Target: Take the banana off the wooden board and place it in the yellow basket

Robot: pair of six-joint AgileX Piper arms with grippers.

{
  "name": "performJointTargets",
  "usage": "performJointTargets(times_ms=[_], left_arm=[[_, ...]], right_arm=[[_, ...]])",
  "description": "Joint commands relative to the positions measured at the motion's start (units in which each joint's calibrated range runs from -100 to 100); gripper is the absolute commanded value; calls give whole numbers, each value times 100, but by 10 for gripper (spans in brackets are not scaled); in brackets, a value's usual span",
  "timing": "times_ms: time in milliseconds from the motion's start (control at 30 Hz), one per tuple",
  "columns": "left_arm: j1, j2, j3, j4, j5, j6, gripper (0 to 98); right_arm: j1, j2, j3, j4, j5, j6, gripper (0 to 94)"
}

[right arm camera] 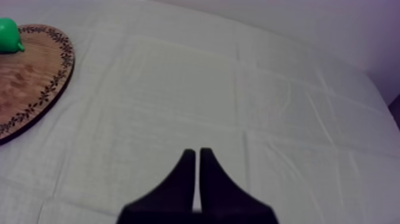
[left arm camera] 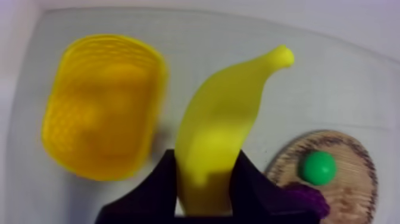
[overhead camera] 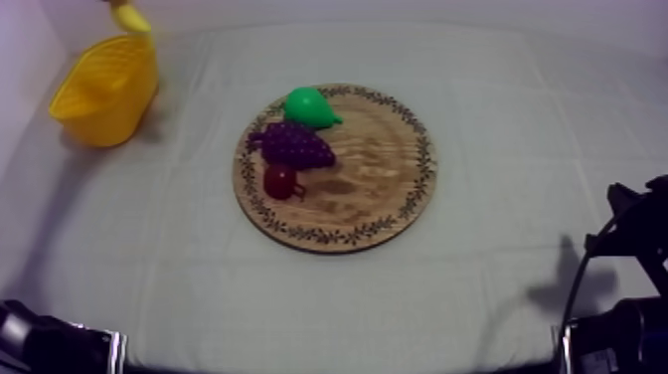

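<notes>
Pickup done: left pincer (left arm camera: 206, 164) pinching curved yellow toy banana (left arm camera: 229, 107), clear of round wooden board (overhead camera: 383, 169). Remaining: drop into yellow mesh basket (overhead camera: 99, 99), top view's upper left. Meanwhile right pincer (right arm camera: 197, 156) pressed together.

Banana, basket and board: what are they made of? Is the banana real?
The banana looks like smooth, matt yellow plastic or rubber: one even colour, no peel marks, so probably a toy. The basket seems plastic too, its walls a fine mesh. The board looks like wood, with streaky brown grain and a dark leafy pattern round its rim.
</notes>
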Motion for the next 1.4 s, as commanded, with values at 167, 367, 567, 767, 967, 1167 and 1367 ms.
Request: performJointTargets(times_ms=[167, 367, 567, 767, 967, 1167, 1367], left_arm=[[-996, 190, 462, 23, -842, -259, 95], [-1323, 795, 259, 43, -1186, -462, 81], [-1457, 1643, -238, 69, -1347, -650, 75], [-1478, 2239, -561, 58, -1462, -752, 130], [-1486, 2512, -640, 80, -1527, -874, 345], [-1475, 2484, -468, 84, -1563, -820, 571], [-1471, 2108, -87, 89, -1567, -729, 679]], right_arm=[[3, -4, -3, 1, -1, -2, 6], [3, -4, -3, 1, -1, -2, 6], [3, -4, -3, 1, -1, -2, 6], [3, -4, -3, 1, -1, -2, 6], [3, -4, -3, 1, -1, -2, 6], [3, -4, -3, 1, -1, -2, 6], [3, -4, -3, 1, -1, -2, 6]])
